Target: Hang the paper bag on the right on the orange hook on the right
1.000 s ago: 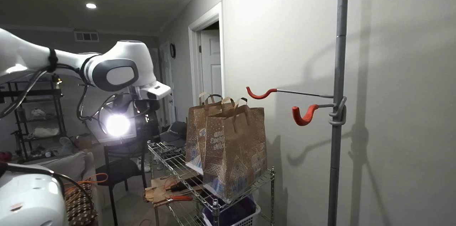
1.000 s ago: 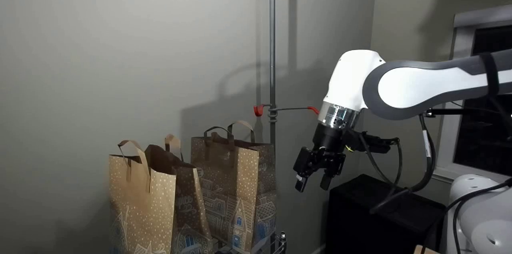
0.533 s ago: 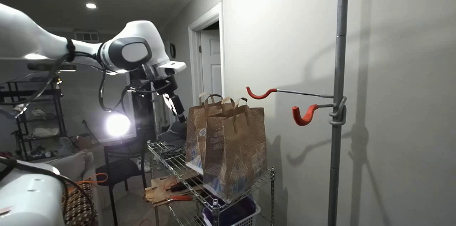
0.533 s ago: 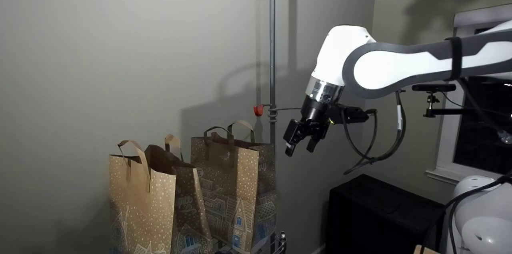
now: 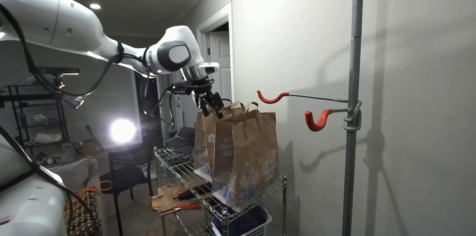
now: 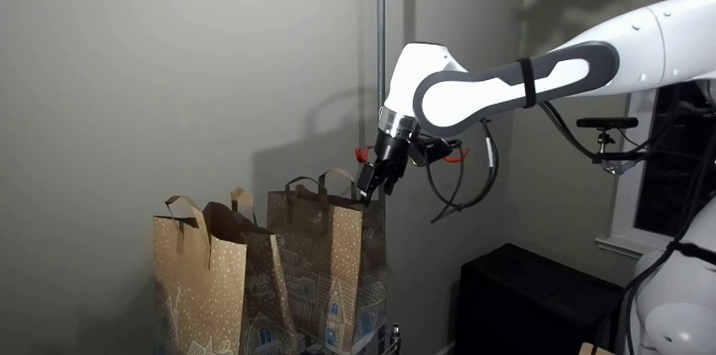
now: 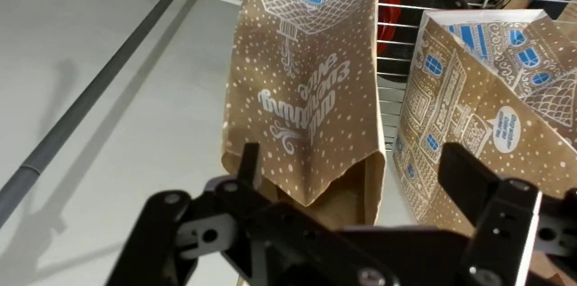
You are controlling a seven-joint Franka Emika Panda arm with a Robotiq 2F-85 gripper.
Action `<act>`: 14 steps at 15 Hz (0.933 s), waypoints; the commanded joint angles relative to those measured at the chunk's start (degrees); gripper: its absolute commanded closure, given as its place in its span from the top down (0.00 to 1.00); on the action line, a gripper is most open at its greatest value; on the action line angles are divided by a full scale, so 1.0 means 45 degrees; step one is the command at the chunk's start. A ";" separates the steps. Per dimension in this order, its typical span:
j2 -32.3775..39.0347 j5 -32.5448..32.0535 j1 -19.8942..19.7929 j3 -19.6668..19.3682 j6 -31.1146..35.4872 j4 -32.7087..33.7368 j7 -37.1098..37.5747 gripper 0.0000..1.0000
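The paper bag, brown with printed snow dots and brown loop handles, is the right one of two [image 5: 254,150]. It stands upright [image 6: 313,243] and shows at left-centre in the wrist view [image 7: 306,83], its mouth partly hidden by my gripper. The orange hook [image 5: 311,124] ends a rod on the pole; it shows behind my wrist cables in an exterior view [image 6: 453,160]. My gripper [image 5: 213,114] is open and empty, fingertips at about the height of the bag's upper rim [image 6: 377,194]. In the wrist view its fingers [image 7: 354,160] span the gap between the bags.
A near-identical bag [image 5: 202,135] stands beside it [image 6: 196,265]. A second orange hook [image 5: 273,99] sticks out from the grey pole [image 5: 355,80]. The bags stand on a wire shelf [image 5: 180,169]. A black box [image 6: 531,299] stands by the wall.
My arm has swung toward the bags, the gripper first rising and then reaching the right bag's upper edge. It stays open. Bags and hooks have not moved.
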 commanded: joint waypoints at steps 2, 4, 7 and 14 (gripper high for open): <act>0.1757 -0.1343 0.0119 -0.0212 0.0141 0.1729 -0.0377 1.00; 0.1486 -0.1117 0.0290 -0.0316 -0.0022 0.1441 -0.0044 1.00; 0.1794 -0.1175 0.0295 -0.0351 -0.0023 0.1732 -0.0049 1.00; 0.2176 -0.1400 0.0026 -0.1052 0.1569 0.1478 -0.0492 1.00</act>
